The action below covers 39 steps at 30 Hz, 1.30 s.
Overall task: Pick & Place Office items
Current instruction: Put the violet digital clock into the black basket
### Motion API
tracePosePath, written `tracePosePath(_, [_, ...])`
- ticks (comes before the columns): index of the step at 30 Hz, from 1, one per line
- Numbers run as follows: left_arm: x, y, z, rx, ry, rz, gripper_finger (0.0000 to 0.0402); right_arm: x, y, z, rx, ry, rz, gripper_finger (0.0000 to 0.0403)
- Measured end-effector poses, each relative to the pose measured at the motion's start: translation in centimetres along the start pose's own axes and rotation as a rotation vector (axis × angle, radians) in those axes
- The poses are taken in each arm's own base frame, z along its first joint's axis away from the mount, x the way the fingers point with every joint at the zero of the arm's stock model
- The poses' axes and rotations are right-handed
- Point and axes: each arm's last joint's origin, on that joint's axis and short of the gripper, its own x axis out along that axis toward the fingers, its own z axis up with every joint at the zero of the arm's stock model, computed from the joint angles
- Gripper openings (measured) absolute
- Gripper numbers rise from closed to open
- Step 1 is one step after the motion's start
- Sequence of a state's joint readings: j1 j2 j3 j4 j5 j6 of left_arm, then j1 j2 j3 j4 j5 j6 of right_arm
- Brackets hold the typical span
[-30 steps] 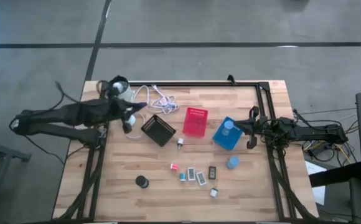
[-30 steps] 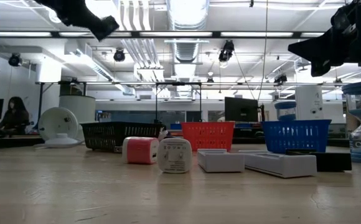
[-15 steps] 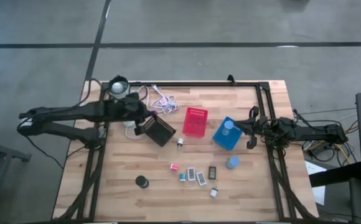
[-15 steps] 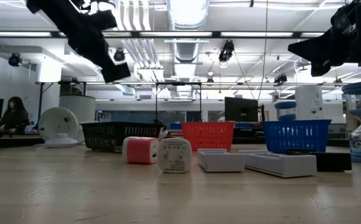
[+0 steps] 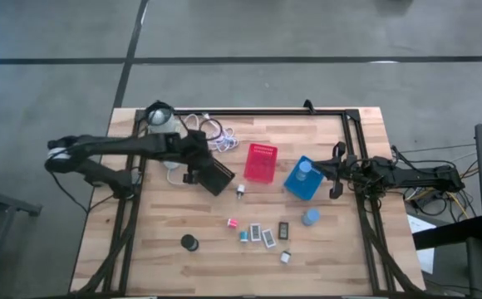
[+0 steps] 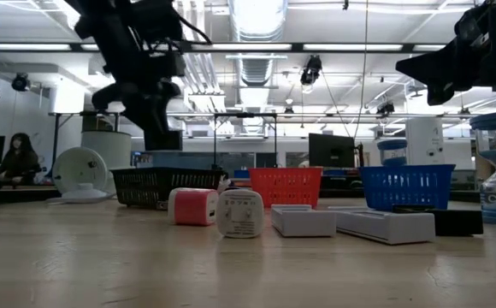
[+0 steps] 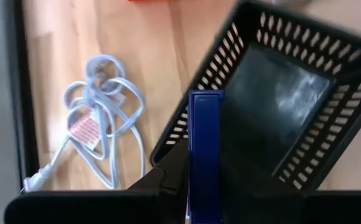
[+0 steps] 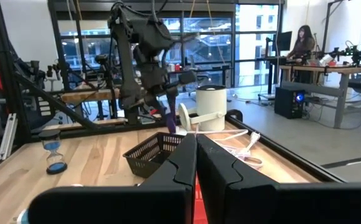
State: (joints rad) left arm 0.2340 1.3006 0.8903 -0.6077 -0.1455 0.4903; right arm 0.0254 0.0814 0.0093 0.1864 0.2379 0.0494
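The left gripper (image 5: 198, 159) hangs over the far left edge of the black mesh bin (image 5: 214, 174), its fingers clamped on a slim dark-blue piece (image 7: 205, 155) that stands upright between them in the left wrist view, right above the bin's open mouth (image 7: 279, 106). Beside that bin lies the coiled white cable (image 7: 99, 121), with the white lamp (image 5: 158, 115) at the table's far left corner. The right gripper (image 5: 335, 173) waits at the right side of the table, just beside the blue mesh bin (image 5: 301, 184), with its 2 fingers (image 8: 182, 163) pressed together on nothing. A pale-blue round piece (image 5: 306, 168) shows at the blue bin, and a 2nd one (image 5: 311, 218) lies on the wood just in front of it. The red mesh bin (image 5: 260, 162) stands between the black and blue bins. The rest of the office items sit in a loose group nearer the front: a black disc (image 5: 189, 242) off to the left, a pink block (image 5: 233, 223), a teal block (image 5: 244, 236), 2 white-edged blocks (image 5: 262, 233), a black block (image 5: 283, 228) and a small white block (image 5: 285, 257). A tiny item (image 5: 241, 190) lies just in front of the red bin. In the low view the pink block (image 6: 193, 206) and a white rounded piece (image 6: 239, 213) stand side by side on the wooden table (image 5: 141, 249).
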Motion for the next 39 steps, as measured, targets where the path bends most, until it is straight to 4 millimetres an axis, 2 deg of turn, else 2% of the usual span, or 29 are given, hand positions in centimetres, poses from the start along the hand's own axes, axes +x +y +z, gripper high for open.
tracePosePath(11, [3.4,-0.4,0.4,0.147,0.108,-0.083,0.0062,0.0,0.0,0.0,-0.001,0.004,0.0,0.0008])
tracePosePath(23, [6.6,-1.2,0.0,0.173,0.21,-0.15,0.0062,0.0,0.0,-0.1,-0.005,0.007,-0.001,0.0008])
tracePosePath(33, [7.0,-1.1,0.2,0.17,0.21,-0.147,0.0063,0.0,0.0,0.0,-0.006,0.006,-0.001,0.0008])
tracePosePath(39, [6.5,-0.7,0.8,0.161,0.195,-0.138,0.0089,0.0,0.0,0.0,-0.003,0.006,-0.001,0.0008])
